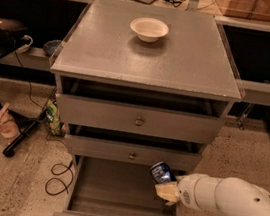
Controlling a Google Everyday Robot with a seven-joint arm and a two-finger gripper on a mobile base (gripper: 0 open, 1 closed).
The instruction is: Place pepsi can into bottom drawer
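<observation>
The gripper (pixel 166 187) clasps the tilted pepsi can (pixel 162 172). Both hang above the open bottom drawer (pixel 117 191), near the desk's (pixel 192 63) front-right corner.

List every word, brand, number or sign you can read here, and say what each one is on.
No text can be read.
The pepsi can, held by the gripper over the right side of the open bottom drawer: pale markings, too blurred to read.
The green packet left of the cabinet: print too blurred to read.
The bowl: no text visible.
</observation>
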